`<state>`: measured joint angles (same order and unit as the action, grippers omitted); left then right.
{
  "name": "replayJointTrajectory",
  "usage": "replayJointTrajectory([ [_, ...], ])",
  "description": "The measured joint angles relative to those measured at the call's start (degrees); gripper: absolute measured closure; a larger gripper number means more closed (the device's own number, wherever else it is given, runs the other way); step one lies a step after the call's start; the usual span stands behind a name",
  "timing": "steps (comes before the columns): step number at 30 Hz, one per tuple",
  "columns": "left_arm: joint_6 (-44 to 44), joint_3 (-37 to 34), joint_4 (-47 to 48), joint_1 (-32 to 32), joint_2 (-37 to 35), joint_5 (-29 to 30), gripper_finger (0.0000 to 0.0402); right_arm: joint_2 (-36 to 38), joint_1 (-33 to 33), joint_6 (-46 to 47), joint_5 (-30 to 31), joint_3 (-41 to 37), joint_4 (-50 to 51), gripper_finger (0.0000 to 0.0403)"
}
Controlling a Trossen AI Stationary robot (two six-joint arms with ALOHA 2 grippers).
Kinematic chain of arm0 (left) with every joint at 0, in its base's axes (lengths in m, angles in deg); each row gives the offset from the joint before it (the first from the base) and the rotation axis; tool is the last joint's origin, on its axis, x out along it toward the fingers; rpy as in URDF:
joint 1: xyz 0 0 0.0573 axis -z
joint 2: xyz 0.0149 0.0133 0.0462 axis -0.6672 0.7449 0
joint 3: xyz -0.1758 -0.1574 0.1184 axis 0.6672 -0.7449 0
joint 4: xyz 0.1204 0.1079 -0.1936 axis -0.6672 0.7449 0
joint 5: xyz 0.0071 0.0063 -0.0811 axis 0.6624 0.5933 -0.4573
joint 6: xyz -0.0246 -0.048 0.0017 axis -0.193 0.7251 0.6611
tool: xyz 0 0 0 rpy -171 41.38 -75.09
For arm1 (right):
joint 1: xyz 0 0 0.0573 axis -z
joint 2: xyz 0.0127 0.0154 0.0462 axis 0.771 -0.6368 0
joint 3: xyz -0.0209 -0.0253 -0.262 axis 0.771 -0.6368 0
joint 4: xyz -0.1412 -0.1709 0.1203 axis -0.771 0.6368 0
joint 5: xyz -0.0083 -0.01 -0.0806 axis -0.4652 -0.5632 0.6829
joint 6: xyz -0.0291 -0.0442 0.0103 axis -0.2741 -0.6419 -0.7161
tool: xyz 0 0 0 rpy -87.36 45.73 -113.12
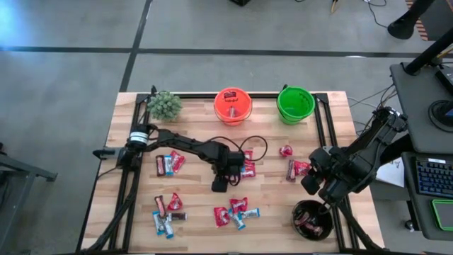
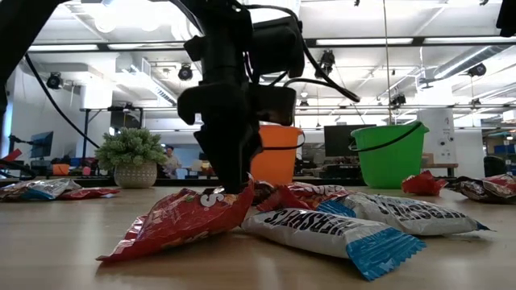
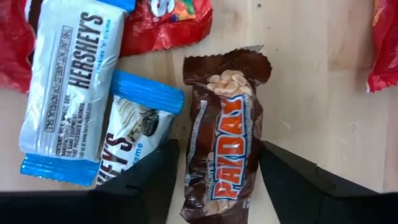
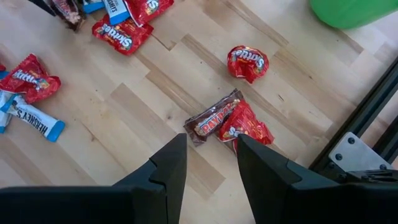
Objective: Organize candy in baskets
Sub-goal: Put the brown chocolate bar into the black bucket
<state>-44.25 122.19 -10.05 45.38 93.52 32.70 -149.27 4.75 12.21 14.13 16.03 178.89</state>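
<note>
Between the left claw's two dark fingers lies a brown PayDay bar, flat on the desk. Its long axis runs along the slot between the fingers, so they flank its long sides. Fingers stand apart on either side of the wrapper, not yet pressing it; bar not lifted. Judgement: grasp is across the short width, little realignment needed, only closing.

Beside the PayDay, on one finger's side, a blue-and-white Hershey's bar lies close and partly under that finger; risk of pinching both.

Measured from the orange pail: left claw sits well toward the front of the desk, roughly straight out from it. Black bowl is off to the right front, well apart.

Right claw, fingers apart and empty, hangs near the black bowl over a PayDay-and-Skittles pair. Left arm is nearer the target bar.
</note>
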Motion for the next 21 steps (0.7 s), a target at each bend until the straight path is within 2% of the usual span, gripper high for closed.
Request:
replayJointTrajectory([
  [7, 1.0, 0.4, 2.4, 0.0, 0.0, -0.4, 0.0314, 0.0, 0.0, 0.0, 0.0, 0.0, 0.0, 0.0271],
  [11, 0.9, 1.3, 4.3, 0.0, 0.1, -3.6, 0.0364, 0.0, 0.0, -0.1, 0.0, 0.0, 0.0, 0.0271],
  [15, 0.0, 3.3, 6.7, 0.0, 0.1, -5.3, 0.0383, 0.0, 0.0, -0.1, 0.0, 0.0, 0.0, 0.0271],
  [21, -2.0, 8.8, 12.5, 0.0, 0.1, -5.3, 0.0388, 0.0, 0.0, -0.2, 0.0, 0.0, 0.0, 0.0271],
])
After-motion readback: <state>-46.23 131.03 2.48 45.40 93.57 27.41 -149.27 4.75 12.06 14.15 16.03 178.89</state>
